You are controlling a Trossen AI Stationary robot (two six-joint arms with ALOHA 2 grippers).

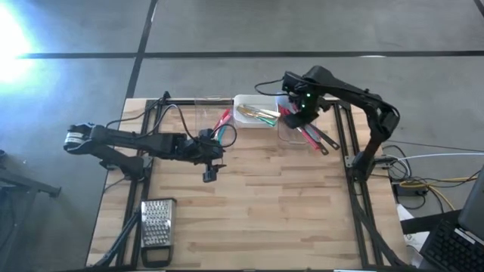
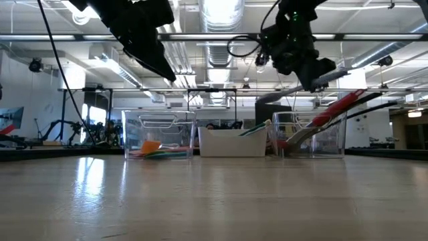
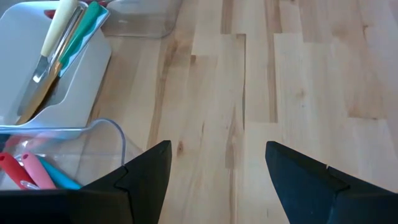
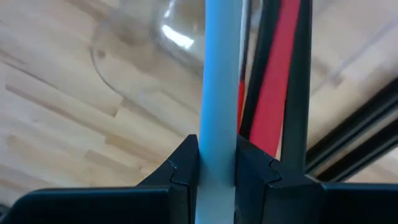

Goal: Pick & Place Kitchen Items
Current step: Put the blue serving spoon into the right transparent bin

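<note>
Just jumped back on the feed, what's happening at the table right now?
The right hand is shut on a pale grey utensil handle, up over the clear bin on the right, which holds red and black utensils. The left hand hangs open above bare table, near the other clear bin with pink, red and blue utensils. The white tray between the bins holds cutlery. A metal grater lies at the near left corner.
</note>
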